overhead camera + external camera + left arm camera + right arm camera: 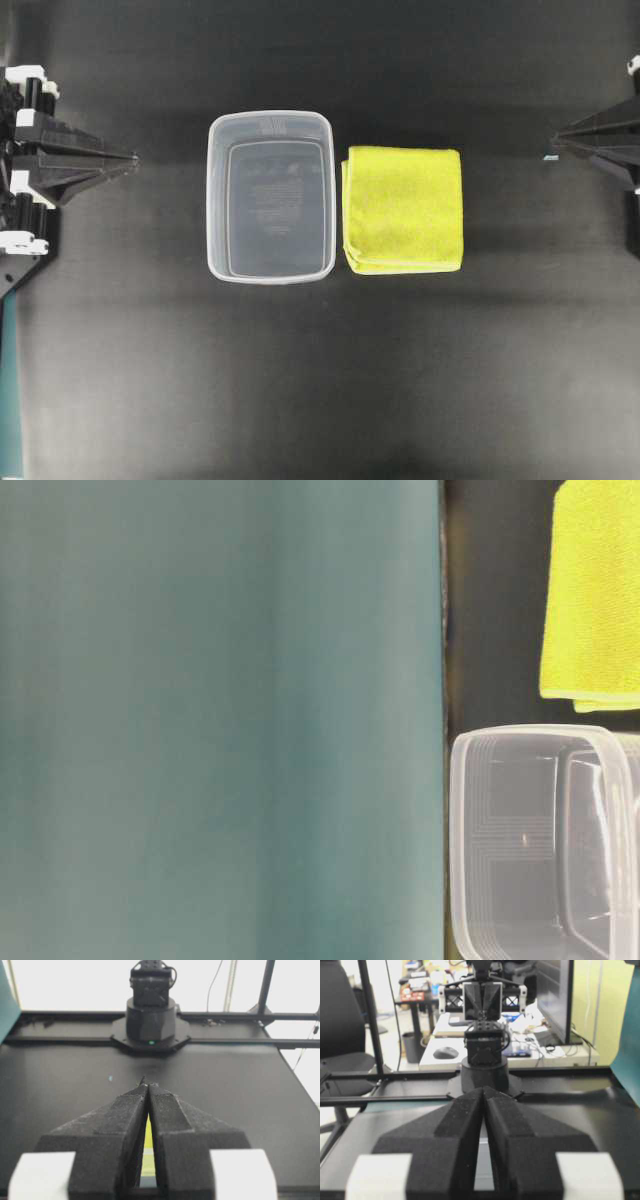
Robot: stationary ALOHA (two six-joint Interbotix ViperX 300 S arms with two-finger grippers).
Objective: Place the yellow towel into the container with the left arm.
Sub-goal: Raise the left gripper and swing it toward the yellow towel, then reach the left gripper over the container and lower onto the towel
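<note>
we see the yellow towel (403,209) just right of the container (270,272), left gripper (133,157) pinched together, right gripper (553,141) too, both well apart from them

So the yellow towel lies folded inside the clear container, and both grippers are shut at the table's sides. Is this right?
Not quite. The overhead view shows the yellow towel lying folded on the table beside the container, which is empty. The rest holds: the left gripper and right gripper are shut at the sides.
</note>
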